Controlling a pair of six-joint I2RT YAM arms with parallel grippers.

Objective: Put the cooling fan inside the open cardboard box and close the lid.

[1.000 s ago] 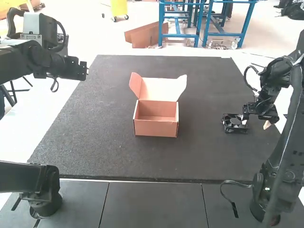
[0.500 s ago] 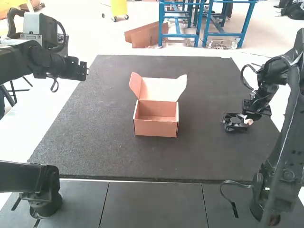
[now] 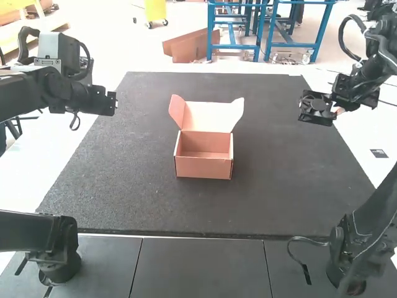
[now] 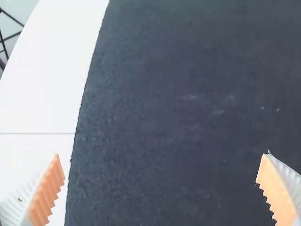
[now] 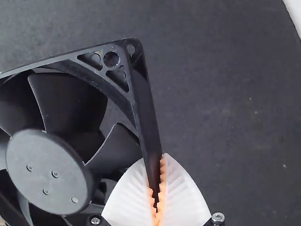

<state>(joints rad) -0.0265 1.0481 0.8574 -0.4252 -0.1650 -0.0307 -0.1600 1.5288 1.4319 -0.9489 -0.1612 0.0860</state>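
A black square cooling fan (image 3: 315, 108) hangs in the air over the mat's right edge, held by one side of its frame (image 5: 143, 113) in my right gripper (image 3: 337, 110), which is shut on it. Its blades and hub (image 5: 44, 172) show close up in the right wrist view, with the white ribbed fingers (image 5: 176, 190) pinching the frame. The open cardboard box (image 3: 204, 154) stands at the middle of the mat, its lid (image 3: 208, 115) raised at the back. My left gripper (image 3: 110, 102) hovers open over the mat's left edge, its orange pads (image 4: 46, 190) wide apart with nothing between them.
A black mat (image 3: 136, 167) covers the table, with white table surface (image 4: 42, 94) along its left side. A small dark tag (image 3: 378, 153) lies on the white surface to the right of the mat.
My right gripper closed on the fan where it lay on the mat at the right and lifted it up and away from the table. The left arm dropped slightly.
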